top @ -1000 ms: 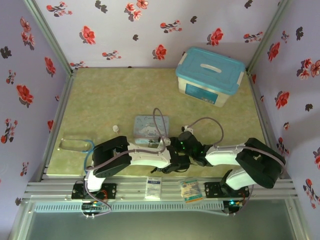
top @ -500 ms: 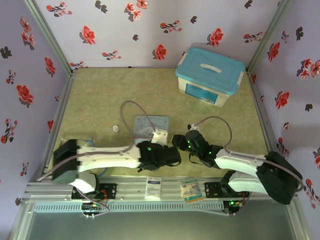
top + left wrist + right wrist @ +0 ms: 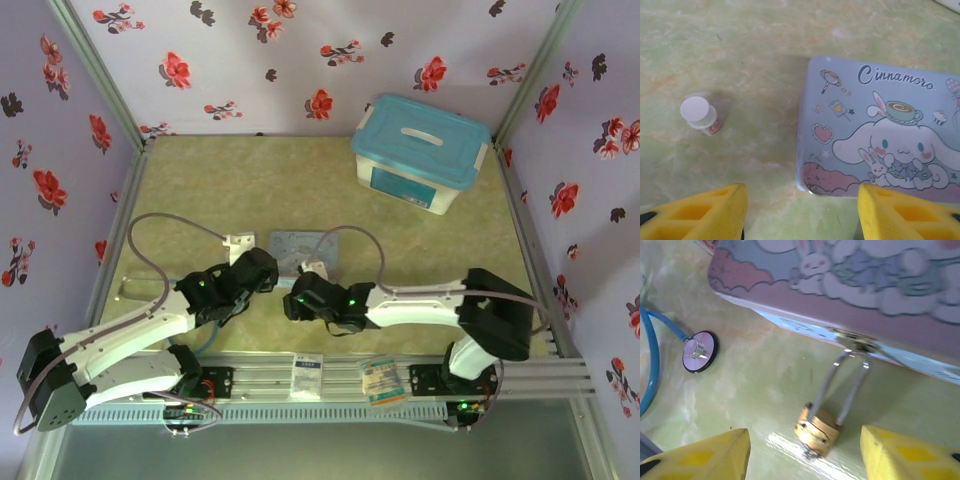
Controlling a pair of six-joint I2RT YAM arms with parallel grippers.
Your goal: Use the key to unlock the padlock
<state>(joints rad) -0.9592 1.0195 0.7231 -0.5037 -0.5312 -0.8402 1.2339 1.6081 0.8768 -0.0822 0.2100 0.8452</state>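
- Along the near edge of the desk (image 3: pixel 230 180): both arms reaching inward, wrists close together in front of the tin (image 3: pixel 295 242).
- Right gripper (image 3: pixel 802 442): yellow fingers spread wide, nothing held, one finger on either side of the padlock (image 3: pixel 818 427) in the wrist view.
- Padlock lying on the desk just beside the tin's front wall, brass body nearest, thin shackle running up to the tin's clasp. Apparently hooked through it, though blur there leaves that unsure.
- Off to one side of the padlock, well apart: round silvery disc (image 3: pixel 700 351) with a blue tube (image 3: pixel 652 360) curving away.
- Left gripper (image 3: pixel 800 212): likewise spread wide and empty, aimed at a corner of the tin.
- Beyond, apart from the tin's edge: small white-capped bottle (image 3: pixel 700 116).
- Farthest back, toward the right corner: blue-lidded box (image 3: pixel 420 150).
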